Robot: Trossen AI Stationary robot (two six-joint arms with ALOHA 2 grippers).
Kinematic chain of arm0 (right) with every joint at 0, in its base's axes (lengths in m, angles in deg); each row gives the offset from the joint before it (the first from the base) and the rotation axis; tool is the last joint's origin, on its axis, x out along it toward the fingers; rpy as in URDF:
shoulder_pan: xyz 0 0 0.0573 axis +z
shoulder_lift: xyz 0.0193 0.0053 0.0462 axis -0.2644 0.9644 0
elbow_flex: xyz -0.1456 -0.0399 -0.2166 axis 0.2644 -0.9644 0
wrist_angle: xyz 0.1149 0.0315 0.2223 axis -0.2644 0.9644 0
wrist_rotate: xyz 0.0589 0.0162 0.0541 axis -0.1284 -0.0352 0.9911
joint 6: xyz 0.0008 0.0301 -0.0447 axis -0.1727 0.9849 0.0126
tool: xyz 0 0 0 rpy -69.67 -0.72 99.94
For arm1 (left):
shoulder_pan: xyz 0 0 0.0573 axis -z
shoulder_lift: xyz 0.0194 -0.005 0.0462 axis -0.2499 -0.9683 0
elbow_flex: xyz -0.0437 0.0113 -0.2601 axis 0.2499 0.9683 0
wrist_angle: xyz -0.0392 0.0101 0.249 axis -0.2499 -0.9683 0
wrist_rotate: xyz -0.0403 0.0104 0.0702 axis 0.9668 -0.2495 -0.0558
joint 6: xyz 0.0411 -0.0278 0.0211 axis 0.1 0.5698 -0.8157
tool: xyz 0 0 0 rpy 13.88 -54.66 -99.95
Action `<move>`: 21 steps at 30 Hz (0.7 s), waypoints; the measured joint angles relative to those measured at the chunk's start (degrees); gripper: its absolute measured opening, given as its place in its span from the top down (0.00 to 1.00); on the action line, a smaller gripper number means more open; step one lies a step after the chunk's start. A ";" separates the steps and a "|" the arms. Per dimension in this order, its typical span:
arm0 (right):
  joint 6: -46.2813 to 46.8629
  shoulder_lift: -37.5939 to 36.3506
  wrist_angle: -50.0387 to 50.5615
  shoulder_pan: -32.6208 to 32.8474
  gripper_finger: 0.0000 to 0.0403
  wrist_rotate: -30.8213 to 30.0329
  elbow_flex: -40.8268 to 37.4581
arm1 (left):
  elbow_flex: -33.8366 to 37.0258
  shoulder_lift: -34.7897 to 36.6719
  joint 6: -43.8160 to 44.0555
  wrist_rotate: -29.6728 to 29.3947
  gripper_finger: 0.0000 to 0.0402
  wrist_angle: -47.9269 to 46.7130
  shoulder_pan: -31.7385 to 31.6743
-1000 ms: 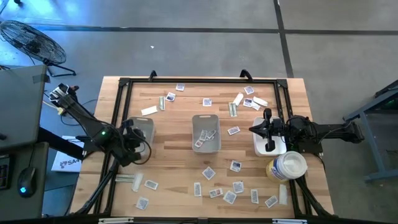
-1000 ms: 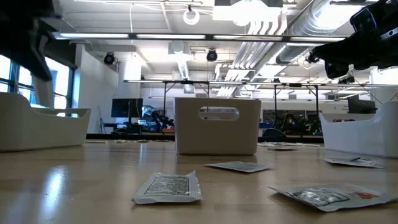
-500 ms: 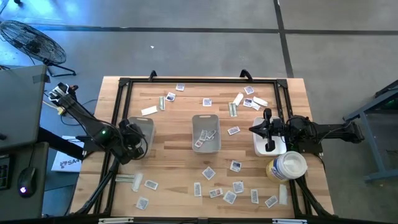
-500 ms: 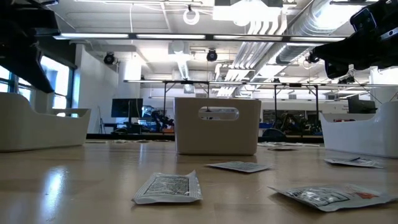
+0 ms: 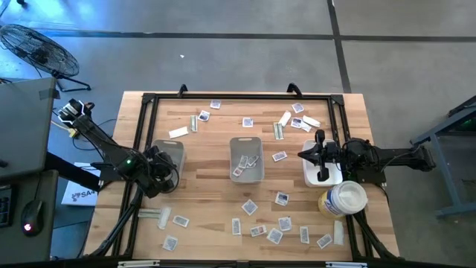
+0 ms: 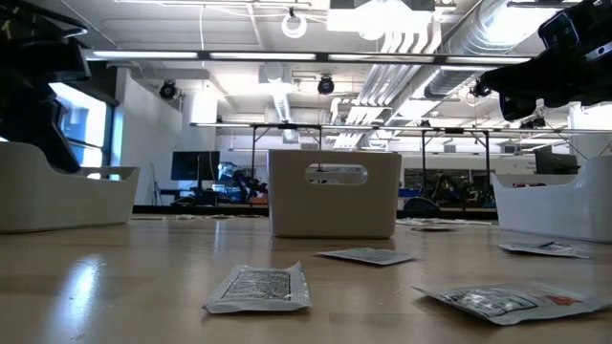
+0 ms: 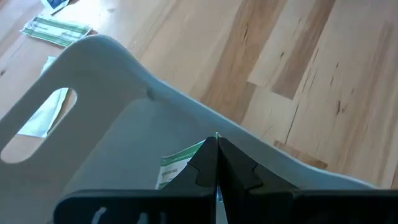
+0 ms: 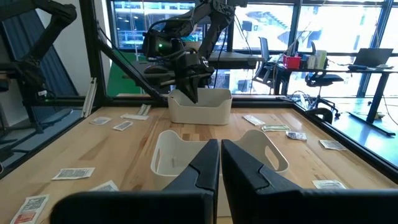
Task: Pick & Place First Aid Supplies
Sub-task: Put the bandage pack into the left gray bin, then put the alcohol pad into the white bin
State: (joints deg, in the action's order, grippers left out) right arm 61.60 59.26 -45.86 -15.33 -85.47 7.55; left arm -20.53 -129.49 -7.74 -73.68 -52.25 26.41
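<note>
The pale wooden counter (image 5: 201,171) carried scattered small flat first aid packets (image 5: 249,207); their dark print was too small to read. The left gripper (image 7: 217,163), jaws pinched shut on a narrow green-white strip (image 7: 177,165), had dipped lower into the grey rectangular tray (image 5: 172,154). The right gripper (image 8: 220,163) hung closed and empty over the white tray (image 5: 311,173), unmoved

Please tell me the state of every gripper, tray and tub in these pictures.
left gripper: shut on a green-white strip, over the left tray.
right gripper: shut, empty, above the right tray.
middle tray: holds some packets.
round tub: upright, lid on.
</note>
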 joint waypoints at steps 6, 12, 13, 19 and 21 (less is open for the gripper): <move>0.02 0.00 0.00 -0.02 0.97 0.01 0.01 | 0.00 0.00 0.62 2.65 0.98 -0.20 0.00; 0.50 0.02 -0.88 -0.02 0.97 0.02 0.00 | 0.00 0.00 0.90 3.17 0.83 -0.24 0.00; 1.18 0.02 -1.43 -0.02 0.97 0.02 0.02 | 0.00 0.00 0.92 3.19 0.80 -0.28 0.00; 8.85 0.02 -5.70 0.00 0.97 0.27 0.02 | -1.21 0.46 0.95 5.62 0.69 -2.30 0.00; 9.47 0.02 -7.38 0.00 0.97 0.27 0.02 | -3.32 0.48 0.55 5.37 0.68 -3.49 0.00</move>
State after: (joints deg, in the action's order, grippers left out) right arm 71.07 59.28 -53.24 -15.32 -85.20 7.57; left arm -23.85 -129.01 -7.19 -68.31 -55.74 26.41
